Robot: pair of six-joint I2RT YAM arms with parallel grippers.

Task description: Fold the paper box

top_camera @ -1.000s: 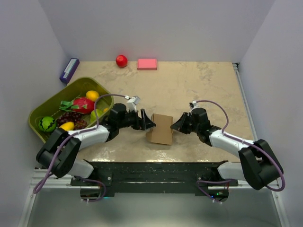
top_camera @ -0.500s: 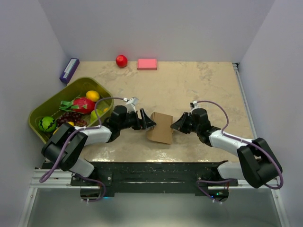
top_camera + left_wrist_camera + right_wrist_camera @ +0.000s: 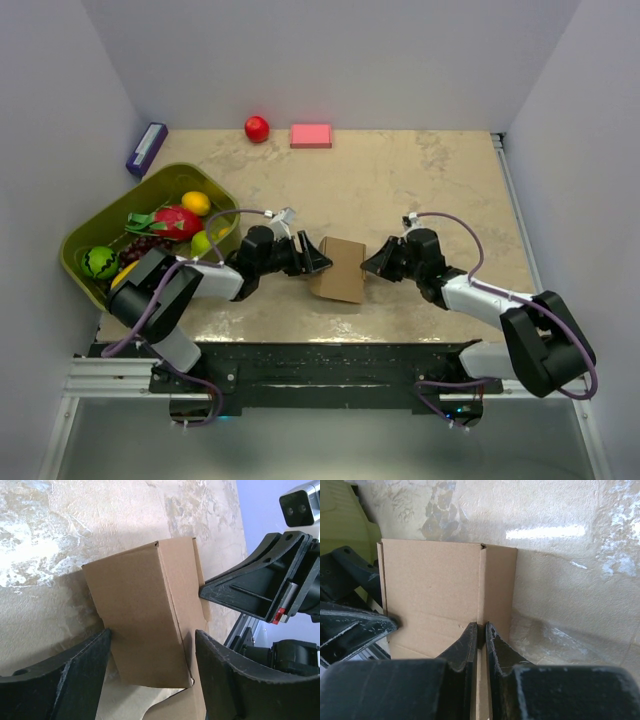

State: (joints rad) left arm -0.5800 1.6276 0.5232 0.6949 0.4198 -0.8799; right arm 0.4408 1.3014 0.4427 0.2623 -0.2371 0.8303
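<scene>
The paper box is a brown carton standing near the table's front middle. My left gripper is open at its left side, and in the left wrist view the box sits between the spread fingers, with a loose flap below. My right gripper is at the box's right side. In the right wrist view it is shut, pinching a thin cardboard wall edge of the box. The right gripper also shows in the left wrist view, touching the box's far side.
A green bin with toy fruit stands at the left. A purple box, a red ball and a pink block lie along the back edge. White walls enclose the table.
The left arm's elbow has swung right and its gripper has edged slightly toward the box. The right gripper and the box have stayed put.
</scene>
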